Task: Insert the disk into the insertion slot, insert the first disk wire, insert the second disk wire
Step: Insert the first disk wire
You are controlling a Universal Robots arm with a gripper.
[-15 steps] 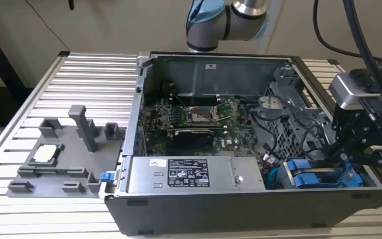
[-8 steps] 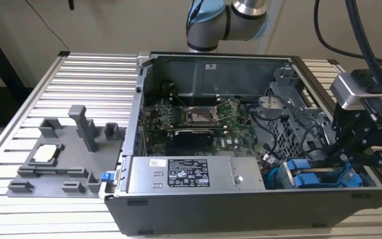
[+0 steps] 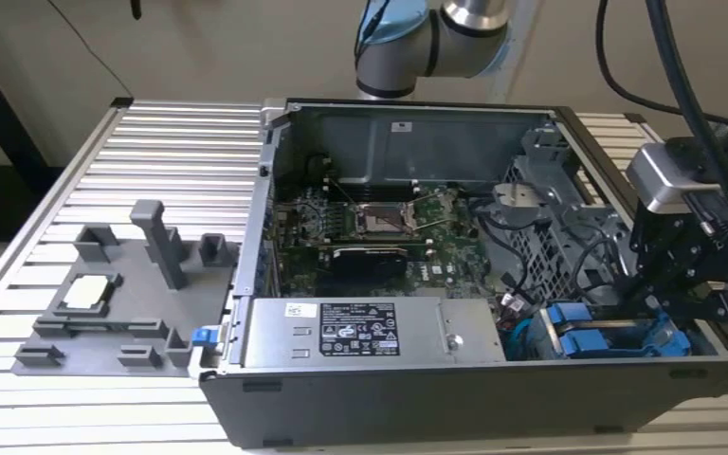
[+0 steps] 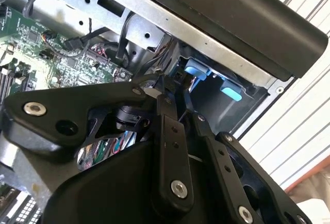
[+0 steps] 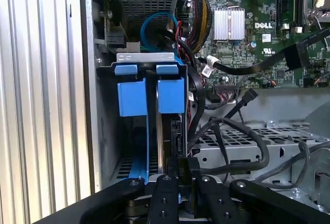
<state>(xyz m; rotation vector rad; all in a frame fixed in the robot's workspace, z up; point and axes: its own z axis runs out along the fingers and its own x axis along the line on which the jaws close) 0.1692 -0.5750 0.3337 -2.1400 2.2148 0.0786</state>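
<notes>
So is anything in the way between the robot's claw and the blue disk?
Nothing visible is. The gripper sits right at the edge of the disk, which is already inside the insertion slot. Black cables run beside the slot, off to the side, not between the two.

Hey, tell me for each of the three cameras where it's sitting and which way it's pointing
Exterior view: off the arm, above the table, looking down into the open case; arm and gripper show.
First wrist view: on the wrist, looking past the gripper at the blue frames and motherboard.
Second wrist view: on the wrist, looking past the gripper into the case.
Shared: both wrist views show the blue frames and motherboard.
</notes>
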